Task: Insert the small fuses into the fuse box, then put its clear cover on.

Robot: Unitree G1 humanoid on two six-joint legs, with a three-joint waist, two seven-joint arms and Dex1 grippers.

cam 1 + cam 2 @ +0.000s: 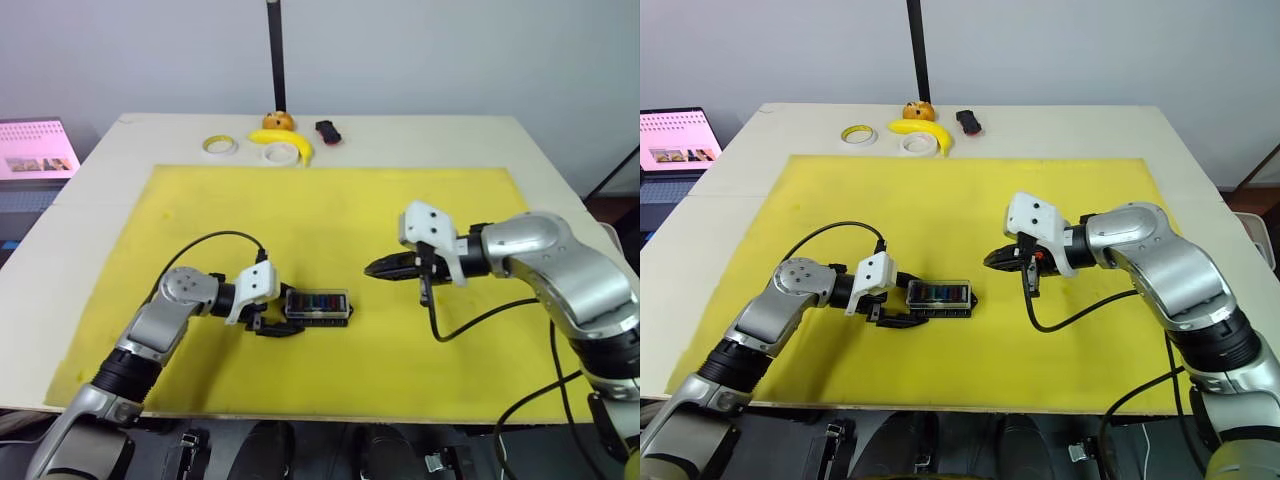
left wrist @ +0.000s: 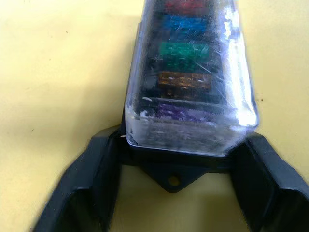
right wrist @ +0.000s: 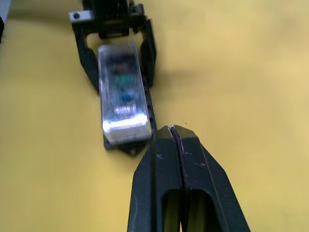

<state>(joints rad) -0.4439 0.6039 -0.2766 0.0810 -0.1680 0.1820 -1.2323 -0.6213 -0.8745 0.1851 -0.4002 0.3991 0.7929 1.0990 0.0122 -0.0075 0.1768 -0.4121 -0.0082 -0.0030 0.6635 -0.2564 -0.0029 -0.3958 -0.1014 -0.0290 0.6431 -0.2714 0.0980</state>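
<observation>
On the yellow mat (image 1: 330, 210) that covers most of the desk (image 1: 560, 150), the fuse box (image 1: 318, 306) lies with its long axis running across the robot, one end toward each arm, and the small fuses (image 2: 186, 50) sit in a row inside it under the clear cover (image 2: 190, 104), which already looks seated on top. The left gripper (image 1: 278, 322) is at the box's left end: in the left wrist view its fingers (image 2: 91, 179) stand apart on either side of the mounting tab, close to the black base, though whether they press on it cannot be told. The right gripper (image 1: 375, 268) hangs to the right of the box and a little farther from the robot, near but apart from it; its fingers (image 3: 169, 159) are pressed together with nothing between them, the tips aimed at the box's right end. The left arm is thus the nearer one, and any last push on the cover would probably fall to the right fingers, coming in along the box's length; nothing lies between them and the box. Judging by the cover, the task seems nearly or wholly done. Well beyond the box, at the desk's far edge, lie two tape rolls (image 1: 221, 146), a banana (image 1: 287, 141), a small orange object (image 1: 279, 121) and a black-red object (image 1: 328, 131), none in the way
</observation>
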